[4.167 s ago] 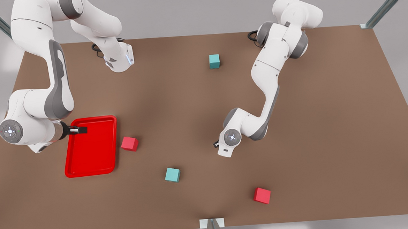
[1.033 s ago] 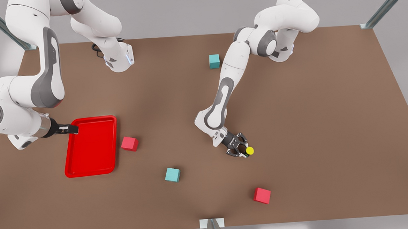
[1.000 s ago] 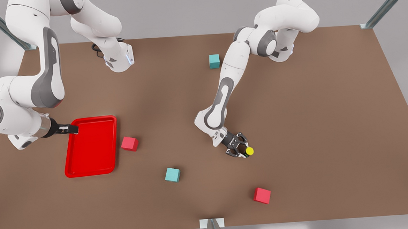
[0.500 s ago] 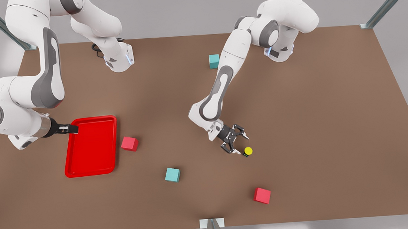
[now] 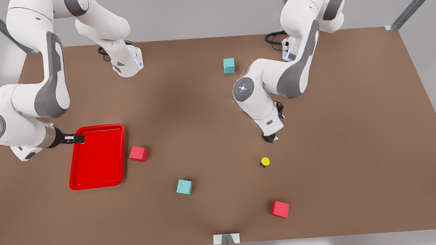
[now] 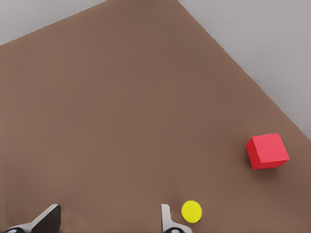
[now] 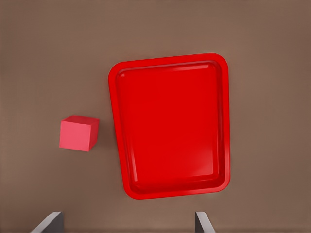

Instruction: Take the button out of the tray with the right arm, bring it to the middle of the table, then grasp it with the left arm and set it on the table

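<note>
Tiny yellow-capped, dark-bodied push-button (image 5: pixel 265 162) sits alone on the matte brown surface (image 5: pixel 352 130), nothing gripping it. Left tool (image 5: pixel 270 136) hangs just behind it, fingers (image 6: pixel 167 221) spread apart. Right tool (image 5: pixel 77 138), fingers apparently apart, hovers over the rim of the shallow bright red tray (image 5: pixel 94 181).

We find the button (image 5: pixel 265 162) standing upright on the table (image 5: pixel 352 130), its round yellow cap uppermost over a dark grey body, free of any grip. It lies toward the front view's right of the table's middle, well apart from the tray (image 5: pixel 96 157). The tray, bright red with rounded corners and a raised rim, lies flat near the front view's left edge, its floor bare.
</note>
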